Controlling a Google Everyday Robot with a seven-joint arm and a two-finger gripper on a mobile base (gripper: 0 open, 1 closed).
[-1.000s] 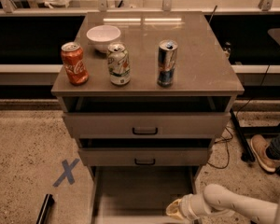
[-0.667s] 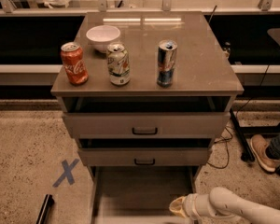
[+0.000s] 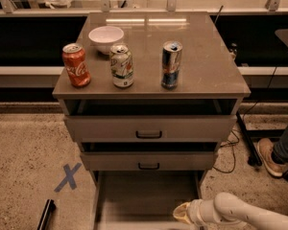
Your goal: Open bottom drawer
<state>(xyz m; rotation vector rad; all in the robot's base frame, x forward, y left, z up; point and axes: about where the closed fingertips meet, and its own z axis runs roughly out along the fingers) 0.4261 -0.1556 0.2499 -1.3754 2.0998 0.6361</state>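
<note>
The bottom drawer (image 3: 144, 195) is pulled far out of the grey-taupe cabinet (image 3: 216, 78). Its shallow grey tray shows below the middle drawer (image 3: 115, 162), and its front and handle are cut off by the bottom edge of the view. My gripper (image 3: 181, 214) is at the front right corner of the tray, low in the view, on the end of the white arm (image 3: 230, 209) that comes in from the lower right. The top drawer (image 3: 110, 127) stands slightly out, with a dark gap above it.
On the cabinet top stand a red cola can (image 3: 76, 64), a white bowl (image 3: 106, 36), a pale green can (image 3: 121, 65) and a blue-silver can (image 3: 171, 64). A blue tape X (image 3: 67, 177) marks the floor at left. A person's shoe (image 3: 270, 157) and cables (image 3: 245, 135) lie at right.
The gripper stays at the front right of the pulled-out drawer. The arm behind it has hardly moved. The drawers and cans have not moved.
</note>
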